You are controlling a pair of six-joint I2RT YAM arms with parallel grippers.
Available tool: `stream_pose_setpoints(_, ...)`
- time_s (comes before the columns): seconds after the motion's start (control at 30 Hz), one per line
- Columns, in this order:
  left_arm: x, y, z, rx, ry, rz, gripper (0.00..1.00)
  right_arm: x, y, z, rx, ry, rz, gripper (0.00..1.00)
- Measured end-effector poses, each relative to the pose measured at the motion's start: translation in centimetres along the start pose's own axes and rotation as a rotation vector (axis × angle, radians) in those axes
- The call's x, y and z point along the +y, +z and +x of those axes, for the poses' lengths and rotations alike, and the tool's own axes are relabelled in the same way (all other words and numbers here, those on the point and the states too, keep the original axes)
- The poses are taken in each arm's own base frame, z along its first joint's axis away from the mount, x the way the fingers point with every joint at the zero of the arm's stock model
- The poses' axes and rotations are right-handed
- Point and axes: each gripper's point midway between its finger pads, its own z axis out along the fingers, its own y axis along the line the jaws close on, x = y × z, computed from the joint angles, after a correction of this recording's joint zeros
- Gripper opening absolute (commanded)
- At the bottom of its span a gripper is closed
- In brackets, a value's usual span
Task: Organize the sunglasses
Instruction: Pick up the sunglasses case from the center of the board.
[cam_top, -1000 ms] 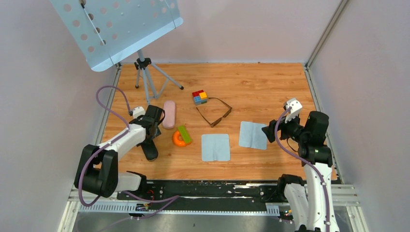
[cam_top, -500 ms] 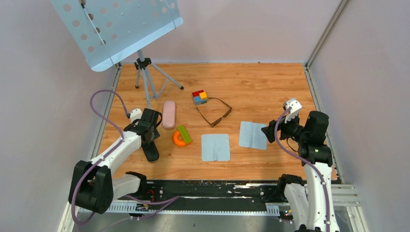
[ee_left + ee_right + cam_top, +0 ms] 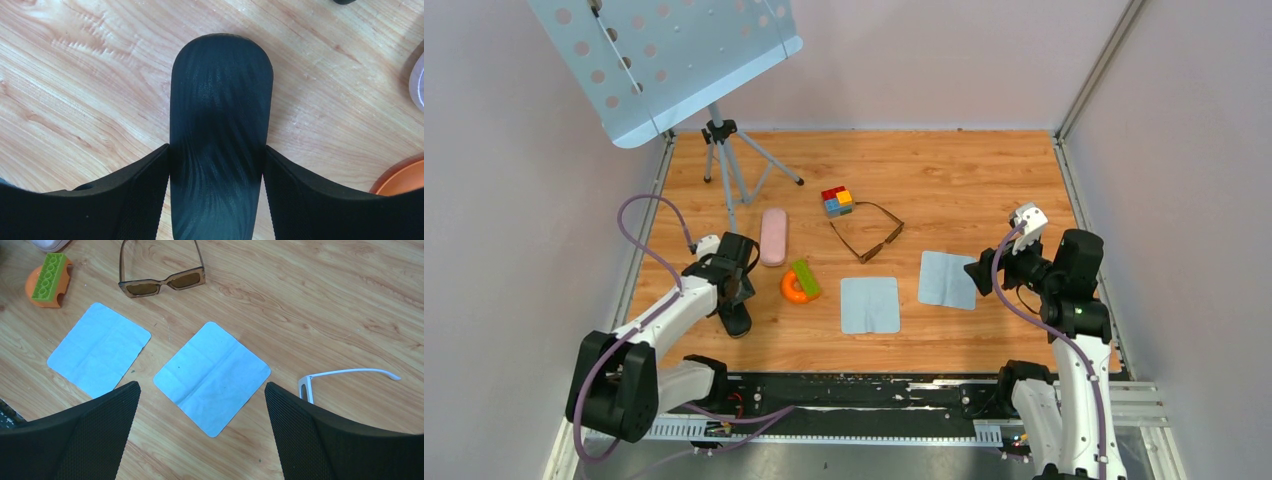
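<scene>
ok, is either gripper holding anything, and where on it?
Left gripper pinches the black case across its long sides, lying on the table. Right gripper is open, holding nothing.

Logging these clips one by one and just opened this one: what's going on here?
The left gripper has its fingers pressed against both sides of the black glasses case, at the left of the wooden table. The right gripper hangs open above two blue cloths, holding nothing. The brown sunglasses lie unfolded on the table beyond the cloths, untouched and not yet put away.
</scene>
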Motion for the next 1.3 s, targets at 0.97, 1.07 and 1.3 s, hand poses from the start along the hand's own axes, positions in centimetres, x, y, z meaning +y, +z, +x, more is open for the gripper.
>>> stream_pose_setpoints(0.97, -16.2, -23.9, 0.5, -0.166, 0.152, 1.419, 0.24, 5.3, 0.0, -3.8, -0.044, 0.19, -0.37, 0.96)
stream_pose_setpoints(1.07, -17.5, -26.4, 1.1, -0.142, 0.161, 1.532, 0.24, 6.4, 0.2, -4.7, -0.04, 0.248, -0.43, 0.99)
stream_pose_setpoints(1.3, -21.1, -31.7, 3.7, -0.052, 0.261, 1.708, 0.28, 11.1, 0.6, -7.7, -0.029, 0.269, -0.615, 1.0)
